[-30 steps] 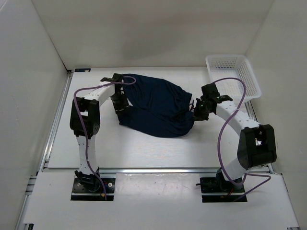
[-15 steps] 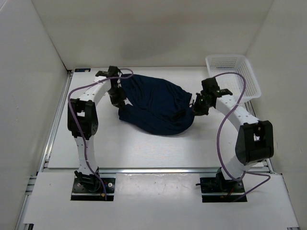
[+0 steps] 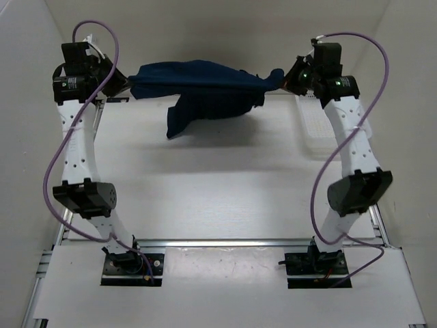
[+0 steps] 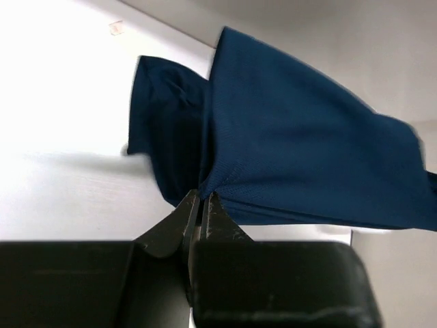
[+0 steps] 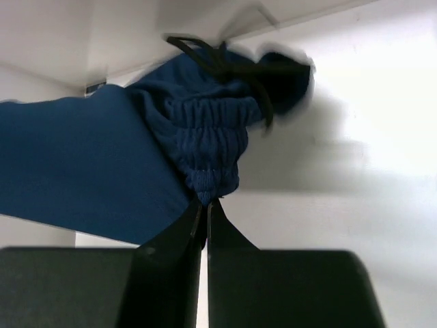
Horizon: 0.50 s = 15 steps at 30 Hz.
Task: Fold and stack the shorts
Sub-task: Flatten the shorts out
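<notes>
The dark navy shorts (image 3: 205, 85) hang stretched in the air above the far part of the table, one loose leg drooping down at the left of centre. My left gripper (image 3: 130, 83) is shut on the fabric's left end; in the left wrist view its tips (image 4: 201, 198) pinch a hem edge of the shorts (image 4: 300, 157). My right gripper (image 3: 281, 80) is shut on the other end; in the right wrist view it (image 5: 206, 202) clamps the gathered waistband of the shorts (image 5: 205, 147), with the thin drawstring (image 5: 225, 61) dangling beyond.
A white mesh basket (image 3: 314, 126) stands at the far right, partly hidden behind my right arm. White walls close the table (image 3: 218, 191) at left, back and right. Both arms reach up high.
Both arms have risen from the table, lifting the shorts and pulling them taut between them. The left gripper closed on the fabric.
</notes>
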Motion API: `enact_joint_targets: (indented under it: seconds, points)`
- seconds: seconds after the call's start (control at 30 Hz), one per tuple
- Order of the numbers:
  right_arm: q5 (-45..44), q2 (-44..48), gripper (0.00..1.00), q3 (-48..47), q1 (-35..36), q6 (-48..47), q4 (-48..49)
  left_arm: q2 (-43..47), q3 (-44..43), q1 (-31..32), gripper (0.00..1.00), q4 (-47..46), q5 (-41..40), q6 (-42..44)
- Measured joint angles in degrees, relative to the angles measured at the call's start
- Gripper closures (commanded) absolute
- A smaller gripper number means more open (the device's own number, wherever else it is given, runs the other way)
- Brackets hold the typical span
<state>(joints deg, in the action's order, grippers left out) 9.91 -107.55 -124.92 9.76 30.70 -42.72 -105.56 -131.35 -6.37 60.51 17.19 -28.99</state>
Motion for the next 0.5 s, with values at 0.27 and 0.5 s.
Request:
enact_joint_targets:
  seconds: [0.27, 0.5]
  points:
    - [0.59, 25.22, 0.65, 47.43, 0.96, -0.35, 8.22, 23.28, 34.73, 2.51, 0.90, -5.79, 0.09, 2.03]
    - [-3.30, 30.36, 0.29, 77.40, 2.69, 2.73, 6.78, 26.88, 74.84, 3.91, 0.48, -6.84, -2.43, 0.46]
